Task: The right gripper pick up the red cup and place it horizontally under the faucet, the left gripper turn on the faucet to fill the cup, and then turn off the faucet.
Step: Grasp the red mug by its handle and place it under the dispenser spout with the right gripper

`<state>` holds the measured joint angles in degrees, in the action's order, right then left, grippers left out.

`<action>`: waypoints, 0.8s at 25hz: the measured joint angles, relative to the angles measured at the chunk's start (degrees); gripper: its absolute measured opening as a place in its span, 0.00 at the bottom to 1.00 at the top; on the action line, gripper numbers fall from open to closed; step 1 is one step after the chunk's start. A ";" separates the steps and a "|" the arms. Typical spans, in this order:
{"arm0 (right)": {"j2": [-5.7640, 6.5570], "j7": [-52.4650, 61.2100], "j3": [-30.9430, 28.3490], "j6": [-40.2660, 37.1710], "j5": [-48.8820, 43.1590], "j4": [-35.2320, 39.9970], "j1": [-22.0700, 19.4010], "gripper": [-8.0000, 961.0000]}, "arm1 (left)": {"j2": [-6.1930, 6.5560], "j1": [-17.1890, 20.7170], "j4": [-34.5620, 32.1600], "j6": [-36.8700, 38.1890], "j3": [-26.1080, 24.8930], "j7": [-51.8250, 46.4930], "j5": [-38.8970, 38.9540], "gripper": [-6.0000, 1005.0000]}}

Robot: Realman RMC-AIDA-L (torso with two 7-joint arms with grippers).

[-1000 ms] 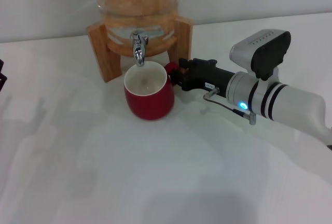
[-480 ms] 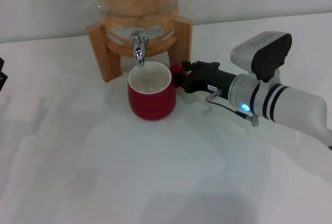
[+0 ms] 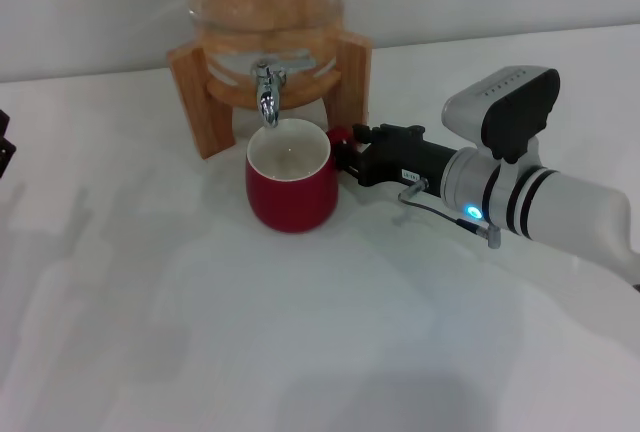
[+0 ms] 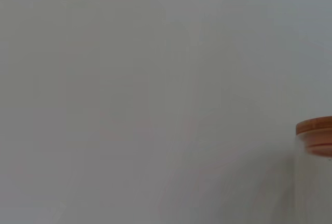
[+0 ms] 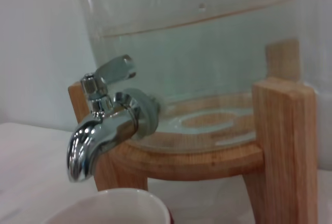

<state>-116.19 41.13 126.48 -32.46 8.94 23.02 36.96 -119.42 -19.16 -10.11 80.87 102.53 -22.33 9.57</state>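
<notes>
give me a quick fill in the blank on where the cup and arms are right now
1. The red cup stands upright directly under the ____.
2. The right tool is at the cup's ____.
3. The dispenser rests on a ____ stand.
4. The cup's inside is ____.

Missing words: faucet; handle; wooden; white

Head view from above; right wrist close on the faucet [image 5: 98,130]
</notes>
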 joint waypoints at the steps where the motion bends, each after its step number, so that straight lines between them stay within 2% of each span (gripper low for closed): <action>1: 0.00 0.00 0.00 0.01 0.00 0.00 -0.08 0.42 | -0.01 0.00 0.00 0.00 0.01 0.00 -0.02 0.84; 20: 0.21 0.36 0.70 -1.85 -0.17 0.40 -2.29 0.42 | 0.06 -0.27 0.00 -0.12 0.57 0.00 -0.08 0.84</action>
<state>-115.98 41.49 127.17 -34.31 8.77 23.42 34.66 -119.35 -19.43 -10.11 80.74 103.10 -22.33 9.49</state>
